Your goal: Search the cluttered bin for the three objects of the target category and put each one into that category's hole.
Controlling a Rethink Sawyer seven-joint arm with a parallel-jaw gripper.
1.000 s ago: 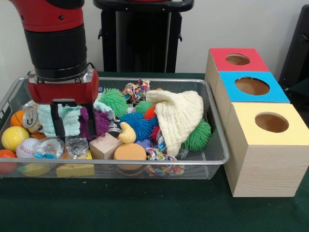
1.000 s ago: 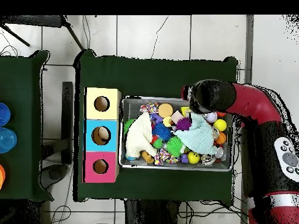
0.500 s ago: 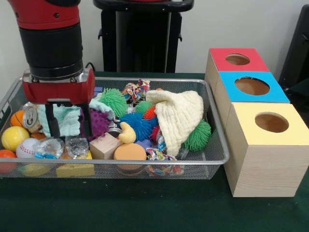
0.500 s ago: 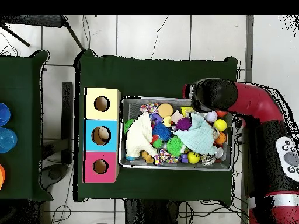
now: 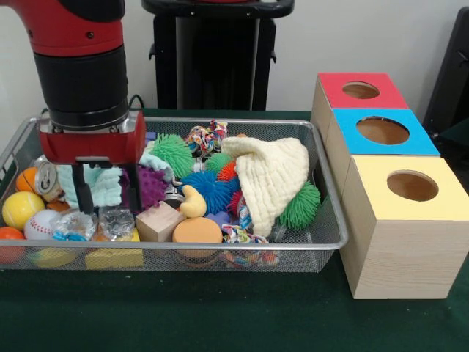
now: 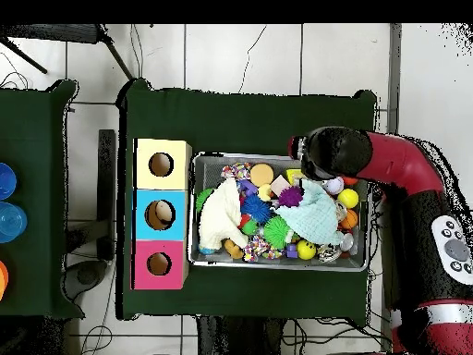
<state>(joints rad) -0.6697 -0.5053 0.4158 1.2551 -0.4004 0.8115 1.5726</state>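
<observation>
Fingers point(image 5: 82, 196) of the gripper point(image 5: 107, 192) hang apart, w/ a fair gap, nothing clamped between them — tips hovering above the clutter at the left end of the wire bin point(image 5: 322, 246) in the front view, over a mint-green cloth point(image 5: 99, 182) and just beside a purple knobbly toy point(image 5: 152, 185). Below the tips sit crinkled clear wrappers point(image 5: 116, 222).

Bin contents: cream knit cloth point(image 5: 272, 176) draped over green spiky balls point(image 5: 302, 205), blue spiky ball point(image 5: 211, 191), wooden block point(image 5: 159, 221), orange disc point(image 5: 196, 230), yellow ball point(image 5: 22, 209), baseball point(image 5: 40, 224), drink can point(image 5: 47, 178), braided rope toy point(image 5: 207, 137).

Beside the bin, at right in the front view, three wooden boxes in a row, each w/ a round hole on top: red-topped box point(image 5: 360, 90), blue-topped box point(image 5: 382, 132), yellow-topped box point(image 5: 410, 187). Which category is the target — can't tell.

Surface & room: dark green cloth-covered table point(image 5: 183, 312); overhead view shows light tiled floor point(image 6: 268, 55) w/ cables, and a second green table point(image 6: 32, 199) to the side.
</observation>
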